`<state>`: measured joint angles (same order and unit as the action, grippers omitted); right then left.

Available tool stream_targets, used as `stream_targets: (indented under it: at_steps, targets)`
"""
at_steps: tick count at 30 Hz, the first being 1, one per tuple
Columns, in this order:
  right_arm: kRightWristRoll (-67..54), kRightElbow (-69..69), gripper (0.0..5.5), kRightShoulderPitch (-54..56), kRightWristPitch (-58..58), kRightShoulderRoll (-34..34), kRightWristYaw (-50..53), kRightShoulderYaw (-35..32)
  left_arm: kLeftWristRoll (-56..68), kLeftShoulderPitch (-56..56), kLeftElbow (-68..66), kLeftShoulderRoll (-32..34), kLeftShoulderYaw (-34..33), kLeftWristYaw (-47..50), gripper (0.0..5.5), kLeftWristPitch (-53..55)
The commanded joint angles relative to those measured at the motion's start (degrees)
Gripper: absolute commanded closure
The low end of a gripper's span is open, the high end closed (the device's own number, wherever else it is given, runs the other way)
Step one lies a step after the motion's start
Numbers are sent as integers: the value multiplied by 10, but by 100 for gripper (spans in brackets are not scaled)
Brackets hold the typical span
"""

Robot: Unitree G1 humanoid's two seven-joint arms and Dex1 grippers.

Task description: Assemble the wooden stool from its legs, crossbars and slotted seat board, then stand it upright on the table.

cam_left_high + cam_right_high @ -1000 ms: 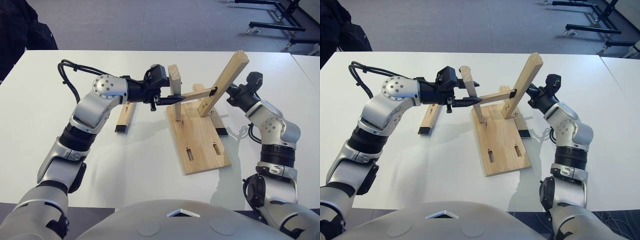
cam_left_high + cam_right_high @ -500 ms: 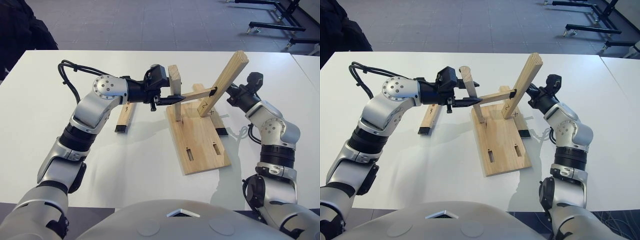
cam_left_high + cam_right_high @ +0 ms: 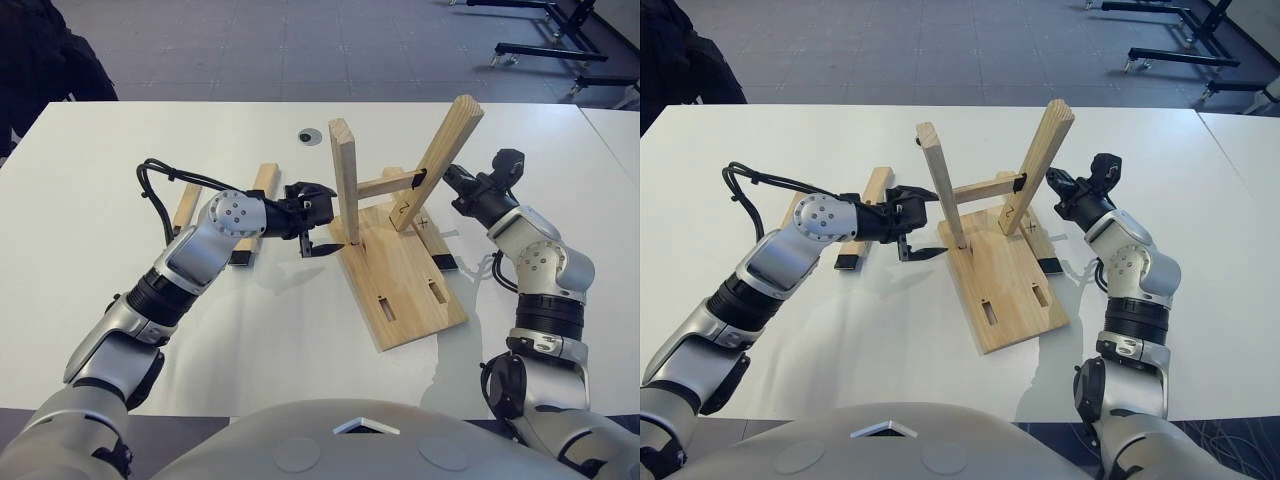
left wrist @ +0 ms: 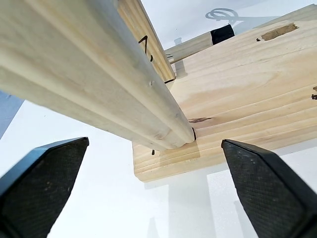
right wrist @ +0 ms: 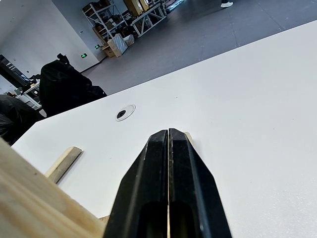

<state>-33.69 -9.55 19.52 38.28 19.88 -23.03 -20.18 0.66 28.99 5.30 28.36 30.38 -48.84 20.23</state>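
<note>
Left claw (image 3: 330,218) spread wide about the foot of the upright leg (image 3: 345,175), seemingly not touching it, right claw (image 3: 447,176) pressed together on nothing, just beside the tilted leg (image 3: 442,158), crossbar (image 3: 385,186) joining both legs, slotted seat board (image 3: 405,290) flat on the bench (image 3: 120,150), loose legs (image 3: 262,190) near the left arm.

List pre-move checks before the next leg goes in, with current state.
1. Release: ok, left gripper open, fingers either side of the upright leg at its base, not clamped.
2. Free hand: ok, right gripper shut on nothing, tip by the tilted leg; contact cannot tell.
3. Seating: ok, the upright leg's base sits in the seat board, by the left wrist view.
4. Squareness: not ok, the tilted leg leans away from the upright leg.
5. Joints: cannot tell whether the crossbar is fully home in both legs.
6. Next sockets: ok, the two near slots are empty.
</note>
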Motion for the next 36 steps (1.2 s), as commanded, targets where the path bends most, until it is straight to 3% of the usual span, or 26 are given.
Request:
stream_targets:
  at_steps: [1,7,10,14,17,20,26,36]
  targets:
    - [2,5,550,-8,-3,4,2,-5,-6,-6,7,7,-11,-14,13,4]
    - [-1,9,550,-19,1,16,0,-15,-1,-17,11,19,-31,-24,13,7]
    - [-6,33,550,-58,30,58,-18,-30,76,-27,52,36,-112,-46,13,66]
    - [-22,111,550,-150,68,113,-65,-45,263,40,97,55,-306,-51,13,201]
    - [-34,160,550,-198,74,95,-65,-44,367,155,80,35,-399,5,13,281]
    - [-33,206,550,-244,69,68,-69,-8,420,250,36,13,-447,73,13,327]
    - [-45,248,550,-275,66,25,-62,29,399,270,6,6,-419,124,13,315]
    - [-42,258,550,-278,70,42,-89,65,344,193,17,21,-377,107,13,257]
